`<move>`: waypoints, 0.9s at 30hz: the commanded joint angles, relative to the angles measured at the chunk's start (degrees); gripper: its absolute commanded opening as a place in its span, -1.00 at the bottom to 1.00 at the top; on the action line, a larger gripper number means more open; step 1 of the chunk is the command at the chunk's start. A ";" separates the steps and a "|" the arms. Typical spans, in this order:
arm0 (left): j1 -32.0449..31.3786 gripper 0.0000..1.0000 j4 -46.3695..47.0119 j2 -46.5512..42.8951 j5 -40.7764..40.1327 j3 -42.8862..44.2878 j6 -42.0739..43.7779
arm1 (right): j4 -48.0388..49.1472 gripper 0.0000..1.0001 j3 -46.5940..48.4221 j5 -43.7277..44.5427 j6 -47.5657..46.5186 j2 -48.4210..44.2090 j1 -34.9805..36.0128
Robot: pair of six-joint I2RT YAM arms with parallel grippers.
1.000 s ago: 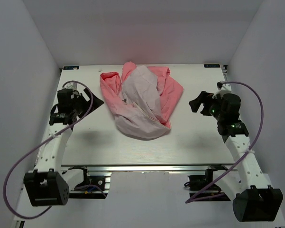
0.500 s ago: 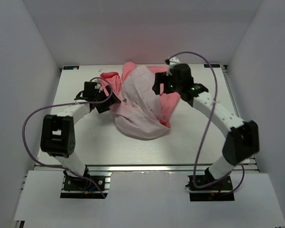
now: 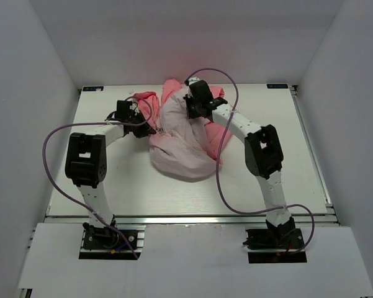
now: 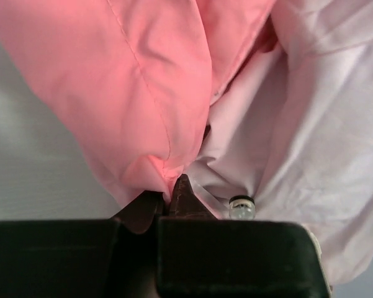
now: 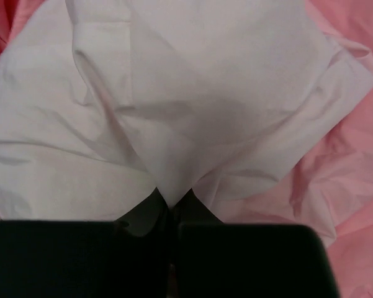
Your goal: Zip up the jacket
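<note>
The pink jacket [image 3: 181, 139] lies crumpled at the back middle of the table, pale lining up and coral cloth around it. My left gripper [image 3: 150, 127] is at the heap's left edge, shut on a coral fold of the jacket [image 4: 143, 74], which is pinched between its fingertips [image 4: 185, 189]. From the right, my right gripper [image 3: 190, 109] reaches in over the top of the heap. It is shut on a pleat of the pale lining [image 5: 192, 93], as its wrist view shows at the gripper [image 5: 172, 202]. The zipper runs down the pale cloth from just beside my left gripper.
A small clear cord toggle [image 4: 241, 207] sits on the pale cloth just right of the left fingers. The white table [image 3: 112, 180] is walled at the back and on both sides. Purple cables loop over both arms.
Both arms swung in from the table's sides to the jacket. Both grippers, open before, have closed on its cloth, and the right one has moved left along the top of the heap.
</note>
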 commanded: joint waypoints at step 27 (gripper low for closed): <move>-0.60 -1.00 -1.94 -45.63 -2.09 48.08 6.85 | 21.52 -1.00 -1.43 10.55 -20.03 -71.47 -0.25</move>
